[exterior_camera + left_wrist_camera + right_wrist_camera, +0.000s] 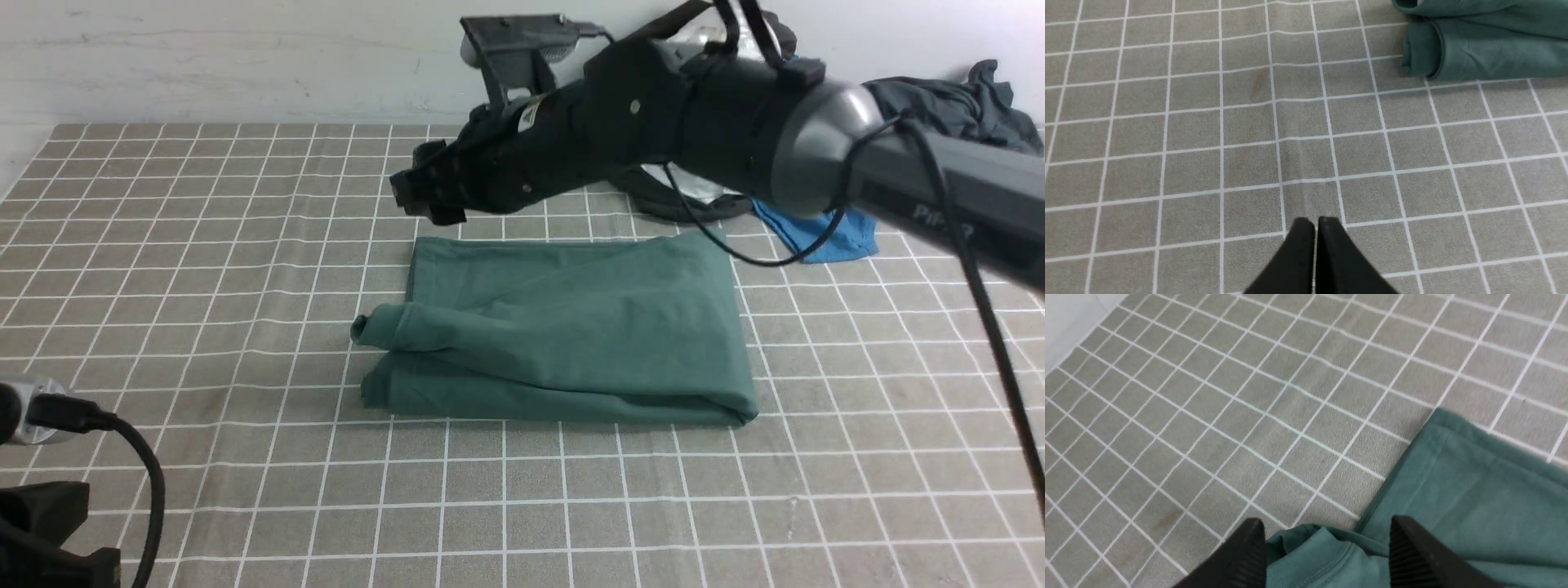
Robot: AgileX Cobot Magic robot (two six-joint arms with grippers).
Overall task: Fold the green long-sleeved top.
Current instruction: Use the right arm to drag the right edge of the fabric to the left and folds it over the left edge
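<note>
Blue cloth [853, 237]; dark garment [947, 102] (crumpled).

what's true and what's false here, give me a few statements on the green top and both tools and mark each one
1. The green top lies spread out with its sleeves extended. False: it is folded into a compact rectangle.
2. The left tool is shut and holds nothing. True.
3. The right tool is clamped on the top. False: its jaws stand open over the top's edge.
4. A blue cloth lies behind the top, toward the robot's right. True.
</note>
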